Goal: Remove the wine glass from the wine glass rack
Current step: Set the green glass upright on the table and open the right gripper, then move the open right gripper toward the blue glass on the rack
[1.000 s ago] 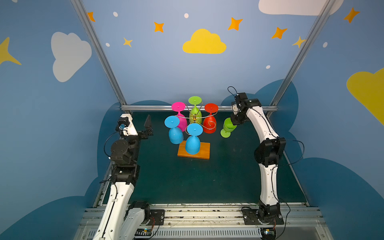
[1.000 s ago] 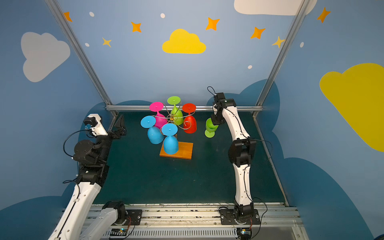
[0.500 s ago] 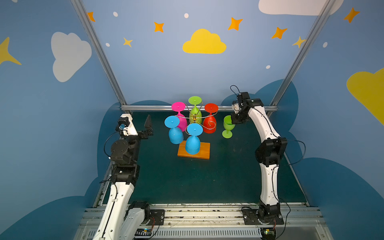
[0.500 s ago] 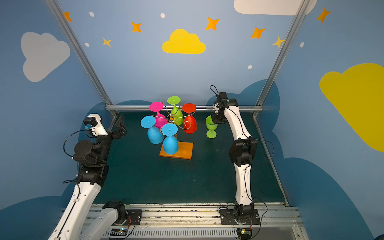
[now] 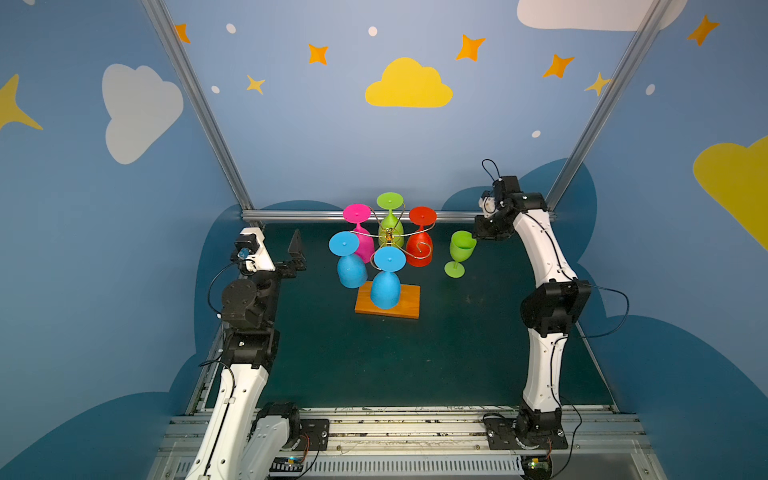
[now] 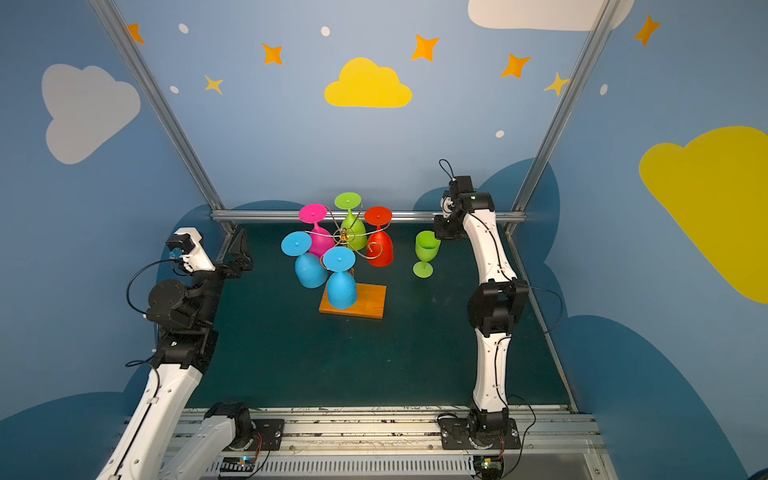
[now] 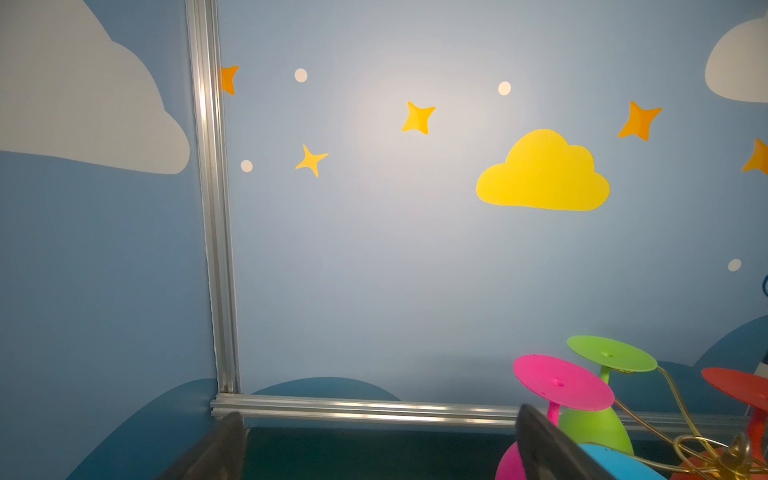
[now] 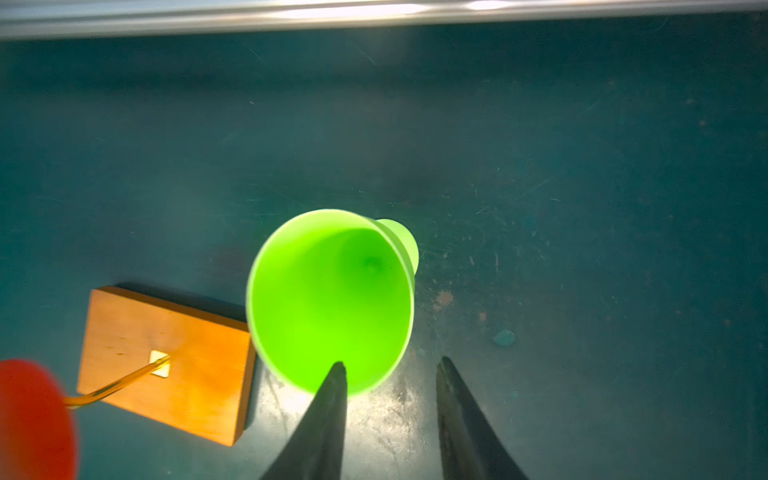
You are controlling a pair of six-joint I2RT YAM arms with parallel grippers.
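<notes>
A green wine glass (image 5: 461,248) stands upright on its foot on the dark mat (image 5: 415,365). It is already off the rack (image 5: 389,237) and just to its right in both top views, near but apart from the red glass (image 5: 419,249) hung there.

The right claw (image 5: 473,239) hovers at the far-right side of the rim. In the right wrist view its jaws are parted. One finger (image 8: 328,415) points down over the bowl's mouth and the other sits outside, with the rim wall between them and not pinched. The glass looks set down and let go, so this reads as the closing step, the release.

The next move, as a judgement: the claw should rise straight up until the inner finger clears the rim. Any sideways drag could tip this tall, narrow-footed glass toward the rack.

Bare mat lies in front of and to the right of the glass. Behind it the metal rail (image 5: 455,216) runs along the back wall. To its left, the rack's wooden base (image 5: 409,305) and more hung glasses (image 5: 386,286), pink, green and two blue, crowd the middle. The left claw (image 5: 296,253) waits wide open, well away at the left edge.
</notes>
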